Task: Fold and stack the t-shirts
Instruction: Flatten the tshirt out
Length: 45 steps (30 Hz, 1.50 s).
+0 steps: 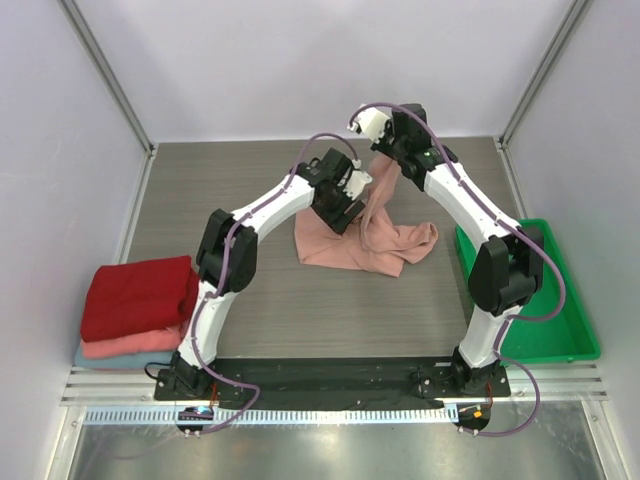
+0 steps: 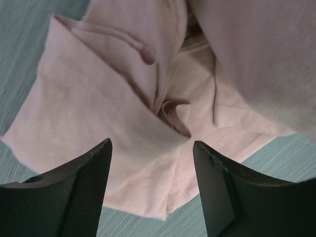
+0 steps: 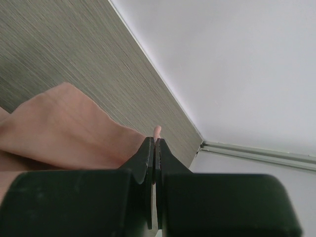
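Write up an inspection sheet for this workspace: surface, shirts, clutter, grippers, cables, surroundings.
Surface: grey wood-grain table.
Job's things: pink tee crumpled mid-table, one part lifted; stack at the left edge, dark red on salmon on light blue.
Clutter: green tray at the right edge.
Grippers: left gripper open, above the tee; right gripper shut on the tee's edge, raised toward the back.
Cables: purple cables looped along both arms, off the cloth.
Surroundings: white walls with metal corner posts; nothing else seen.
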Motion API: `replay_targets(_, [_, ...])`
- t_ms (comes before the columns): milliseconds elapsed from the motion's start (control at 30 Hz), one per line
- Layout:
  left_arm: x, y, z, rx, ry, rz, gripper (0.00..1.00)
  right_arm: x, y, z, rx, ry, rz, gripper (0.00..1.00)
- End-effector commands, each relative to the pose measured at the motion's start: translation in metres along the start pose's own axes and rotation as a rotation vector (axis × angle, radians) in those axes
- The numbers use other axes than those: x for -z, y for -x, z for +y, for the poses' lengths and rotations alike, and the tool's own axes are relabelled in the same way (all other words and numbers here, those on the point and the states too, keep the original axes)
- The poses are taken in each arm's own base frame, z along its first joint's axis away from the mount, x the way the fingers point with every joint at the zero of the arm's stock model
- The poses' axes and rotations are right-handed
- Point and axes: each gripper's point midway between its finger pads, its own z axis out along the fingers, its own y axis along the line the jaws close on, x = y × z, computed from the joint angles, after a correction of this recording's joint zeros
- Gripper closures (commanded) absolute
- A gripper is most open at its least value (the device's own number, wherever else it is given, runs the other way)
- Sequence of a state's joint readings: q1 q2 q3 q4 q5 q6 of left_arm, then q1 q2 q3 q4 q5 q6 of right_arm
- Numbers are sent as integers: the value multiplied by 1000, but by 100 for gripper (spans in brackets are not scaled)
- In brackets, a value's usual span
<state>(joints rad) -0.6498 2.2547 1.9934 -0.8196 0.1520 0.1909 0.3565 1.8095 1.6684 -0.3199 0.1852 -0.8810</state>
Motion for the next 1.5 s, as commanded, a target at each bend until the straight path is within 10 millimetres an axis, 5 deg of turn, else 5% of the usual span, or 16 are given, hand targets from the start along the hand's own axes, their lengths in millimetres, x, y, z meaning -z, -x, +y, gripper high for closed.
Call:
replay_targets(0, [-7,12,-6,-21,9,-18,33,1,9,-19,-39,-58,-33,99])
replay_targets(200, [-15,19,-7,-33,18,-22,49,0,3,-17,-47,-54,-18,99])
replay_targets(300, [-13,19,-6,-30,25,-22,77,0,1,-16,-50,-52,-16,99])
replay_targets(400, [-1,21,-7,-32,29,-34,90,0,-1,-17,-52,-53,-12,99])
replay_targets(533, [48,23,-8,-40,36,-72,90,-1,-6,-25,-63,-68,-2,99])
replay_targets(600, [91,28,-5,-49,62,-133,91,-1,-8,-28,-81,-72,-2,99])
replay_targets(700, [133,7,10,-21,107,-134,100,2,-10,-33,-93,-83,0,99])
replay_targets(733, [140,-14,23,11,127,-93,100,3,-11,-33,-95,-83,0,99])
replay_targets(833, [181,-43,51,82,207,-99,100,15,-12,-35,-97,-88,-5,99])
replay_targets(933, [201,-86,71,126,271,-49,100,28,-15,-32,-101,-80,-4,99])
replay_targets(1067, [201,-139,86,147,336,55,100,42,-16,-26,-114,-57,-17,99])
replay_targets(1200, [179,-190,89,173,336,171,100,55,-7,-21,-144,-23,-48,99])
replay_targets(1267, [172,-205,91,187,331,212,86,59,-4,-17,-136,-9,-54,99])
replay_targets(1367, [179,-194,96,162,346,172,47,58,-6,-13,-126,-2,-48,99])
replay_targets(1467, [191,-153,92,87,333,26,37,55,-7,-12,-125,1,-43,99])
